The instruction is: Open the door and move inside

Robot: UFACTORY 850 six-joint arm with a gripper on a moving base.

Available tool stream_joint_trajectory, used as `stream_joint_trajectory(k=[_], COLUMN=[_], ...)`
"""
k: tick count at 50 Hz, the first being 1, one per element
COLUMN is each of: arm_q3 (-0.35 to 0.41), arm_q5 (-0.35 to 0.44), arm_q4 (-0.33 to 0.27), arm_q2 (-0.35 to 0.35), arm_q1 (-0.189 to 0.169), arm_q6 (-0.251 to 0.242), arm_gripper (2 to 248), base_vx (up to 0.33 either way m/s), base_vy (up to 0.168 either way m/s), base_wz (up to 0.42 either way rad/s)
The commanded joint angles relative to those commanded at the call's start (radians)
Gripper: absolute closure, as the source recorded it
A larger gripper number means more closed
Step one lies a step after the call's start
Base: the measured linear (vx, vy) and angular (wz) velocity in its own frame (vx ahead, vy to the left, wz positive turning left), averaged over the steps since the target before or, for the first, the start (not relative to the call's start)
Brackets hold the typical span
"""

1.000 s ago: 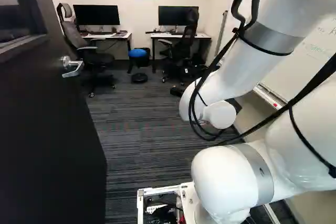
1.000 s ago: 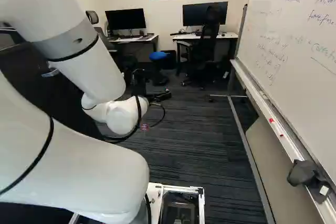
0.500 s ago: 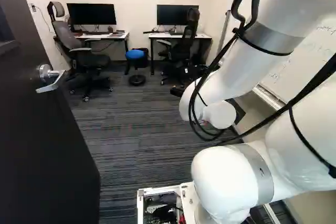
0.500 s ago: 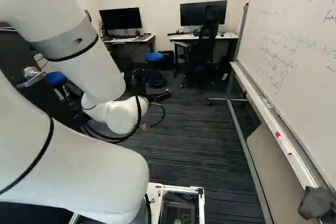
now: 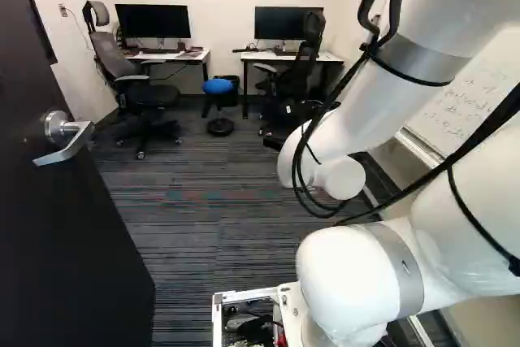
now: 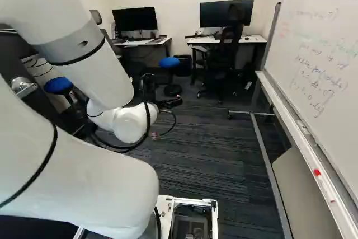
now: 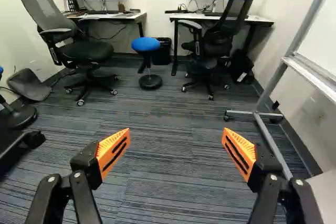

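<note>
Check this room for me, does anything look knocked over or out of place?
One thing: a grey, flat object, which I can't identify, lies on the floor by the wall near the grey-backed office chair, as if dropped there. I see no spill or damage.

Dark door with silver lever handle at the left, white arm at the right, two desks beyond.

Dark striped carpet carries desks, wheeled chairs, blue stools and a whiteboard stand.
</note>
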Motion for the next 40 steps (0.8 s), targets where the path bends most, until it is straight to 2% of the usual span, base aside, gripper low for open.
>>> stream_joint_trajectory(k=[32, 40], arm_q3=[0.0, 0.0], arm_q5=[0.0, 0.0], arm_q4=[0.0, 0.0], arm_q2=[0.0, 0.0], arm_q1=[0.0, 0.0], arm_q6=[0.0, 0.0], arm_gripper=[3, 3], base_vx=[0.189, 0.181], base_vy=[0.043, 0.024], base_wz=[0.223, 0.099])
